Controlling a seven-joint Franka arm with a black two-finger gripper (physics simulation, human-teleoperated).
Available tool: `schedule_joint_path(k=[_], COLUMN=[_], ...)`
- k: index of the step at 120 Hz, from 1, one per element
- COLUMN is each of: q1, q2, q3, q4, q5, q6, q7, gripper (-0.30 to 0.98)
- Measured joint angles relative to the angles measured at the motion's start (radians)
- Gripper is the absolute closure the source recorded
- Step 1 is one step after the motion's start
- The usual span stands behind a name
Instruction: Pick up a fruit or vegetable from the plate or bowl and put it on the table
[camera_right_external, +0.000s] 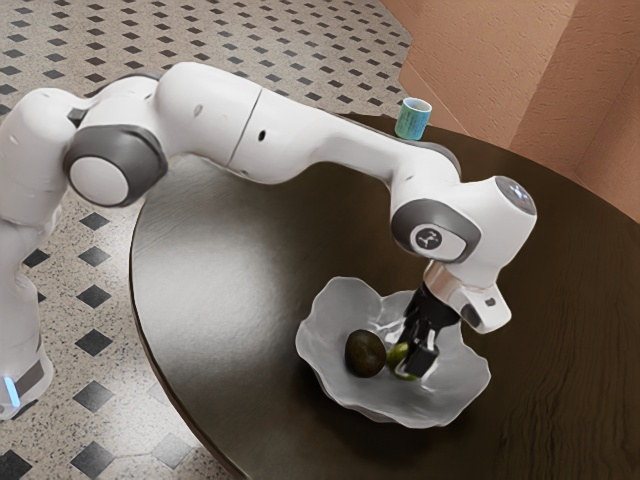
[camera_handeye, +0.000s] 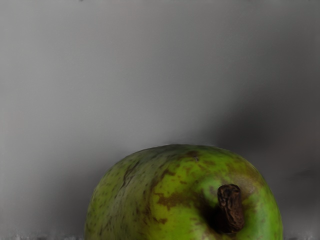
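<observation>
Down inside the pale, wavy-edged bowl (camera_right_external: 455, 387) is my black gripper (camera_right_external: 418, 352), right at a green fruit (camera_right_external: 398, 358) and partly covering it. Whether it grips the fruit cannot be made out. The wrist view has the green fruit (camera_handeye: 172, 195) large at its lower edge, with brown marks and a thick brown stem. A dark, rounded fruit like an avocado (camera_right_external: 365, 354) lies in the bowl beside the green one, toward the exterior view's left.
The bowl stands on a dark round table (camera_right_external: 240, 350). A blue-green cup (camera_right_external: 413, 118) stands near the table's far edge, beyond the forearm. The table's curved edge runs down the exterior view's left side, and a brownish wall rises behind.
</observation>
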Motion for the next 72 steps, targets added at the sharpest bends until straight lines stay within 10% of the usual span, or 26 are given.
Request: schedule_joint_path(k=[41,72], q1=[0.000,0.017], q2=[-0.070,-0.080], q3=[0.009,0.183], q4=[0.030,0.129], q5=[0.009,0.007], q6=[0.001,-0.003], q7=[0.001,0.029], gripper=[0.47,0.47])
